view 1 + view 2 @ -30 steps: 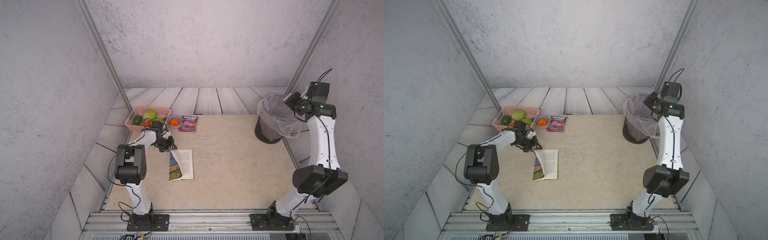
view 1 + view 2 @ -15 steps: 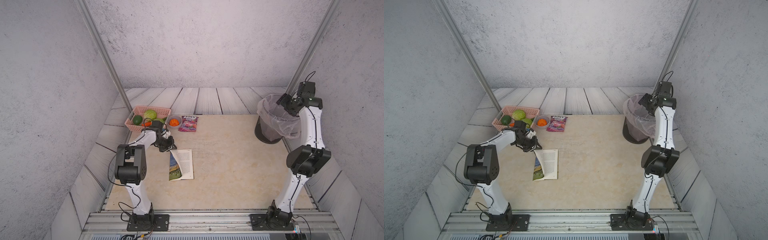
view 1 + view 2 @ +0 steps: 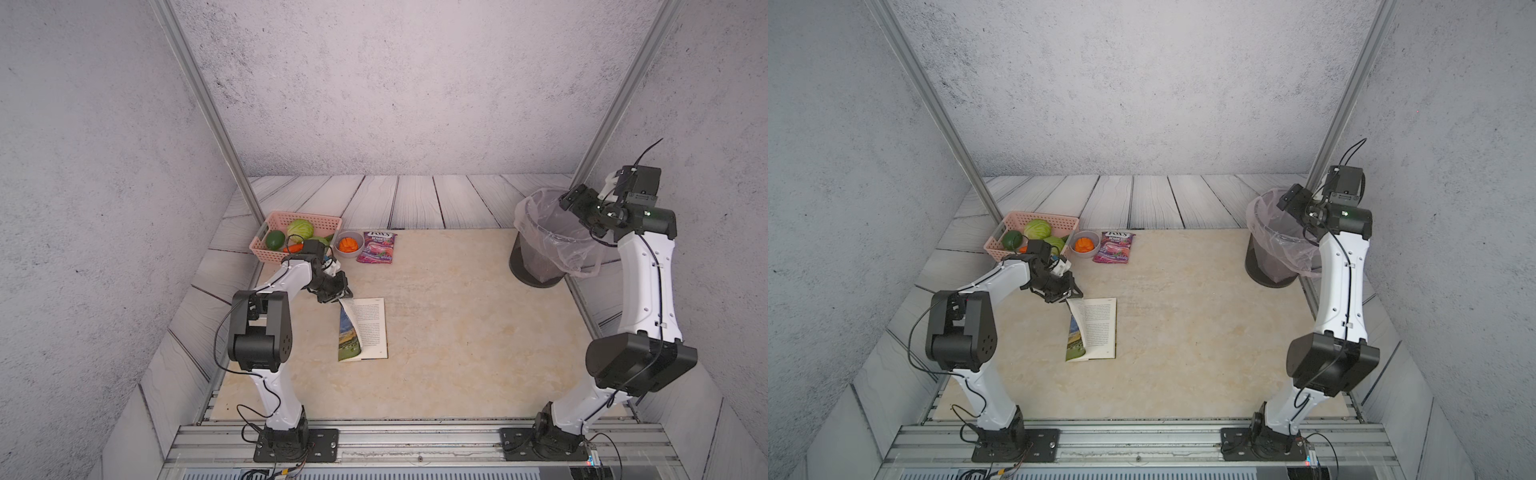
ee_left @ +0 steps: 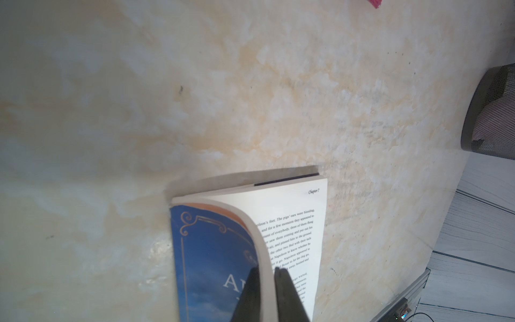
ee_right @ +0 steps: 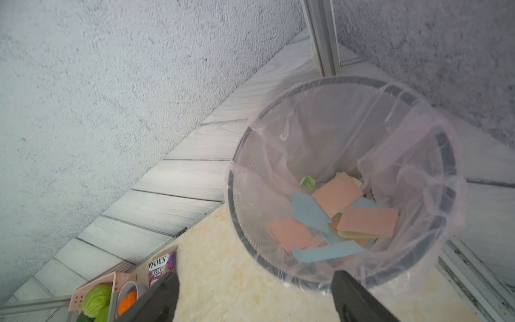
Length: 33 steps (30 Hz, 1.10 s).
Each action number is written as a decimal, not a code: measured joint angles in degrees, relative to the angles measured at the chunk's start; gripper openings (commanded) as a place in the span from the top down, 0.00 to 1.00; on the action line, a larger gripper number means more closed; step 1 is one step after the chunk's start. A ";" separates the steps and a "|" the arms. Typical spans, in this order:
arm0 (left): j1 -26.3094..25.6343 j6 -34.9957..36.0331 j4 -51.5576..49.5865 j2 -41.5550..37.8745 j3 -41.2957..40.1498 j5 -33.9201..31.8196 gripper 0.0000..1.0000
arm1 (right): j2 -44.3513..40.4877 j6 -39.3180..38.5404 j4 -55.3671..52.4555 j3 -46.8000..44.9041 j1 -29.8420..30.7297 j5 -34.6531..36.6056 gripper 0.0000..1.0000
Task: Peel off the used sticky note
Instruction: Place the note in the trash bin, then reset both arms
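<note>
A paperback book [image 3: 370,328] [image 3: 1098,328] lies on the beige mat, open at a text page [image 4: 292,223]. My left gripper [image 3: 343,293] [image 4: 269,271] is shut on the lifted blue cover and front pages at the book's far corner, one finger on each side. My right gripper [image 3: 575,203] [image 5: 255,274] hangs open and empty over the bag-lined mesh bin [image 3: 536,274] [image 5: 237,223]. Several pink, blue and green sticky notes [image 5: 337,192] lie in the bin. No sticky note shows on the open page.
A pink basket [image 3: 320,218] of vegetables, a small grey bowl [image 3: 338,237] with an orange piece and a purple candy bag [image 3: 376,247] sit at the mat's far left. The bin stands by the right wall and a metal post [image 3: 615,95].
My right gripper has opened above the bin, and that arm's elbow has swung in and back out. The left arm stays at the book's corner.
</note>
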 measured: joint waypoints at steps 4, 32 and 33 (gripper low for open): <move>-0.04 0.85 1.03 -1.53 1.46 0.17 0.33 | -5.29 0.28 2.51 -9.57 1.99 -0.33 0.09; 2.21 20.61 23.47 -44.19 -30.80 -21.92 0.02 | -33.14 -7.32 26.75 -69.59 22.60 19.54 0.01; 2.71 21.11 24.39 -44.00 -32.39 -22.29 0.02 | -34.27 -8.17 28.81 -70.95 22.60 20.24 0.00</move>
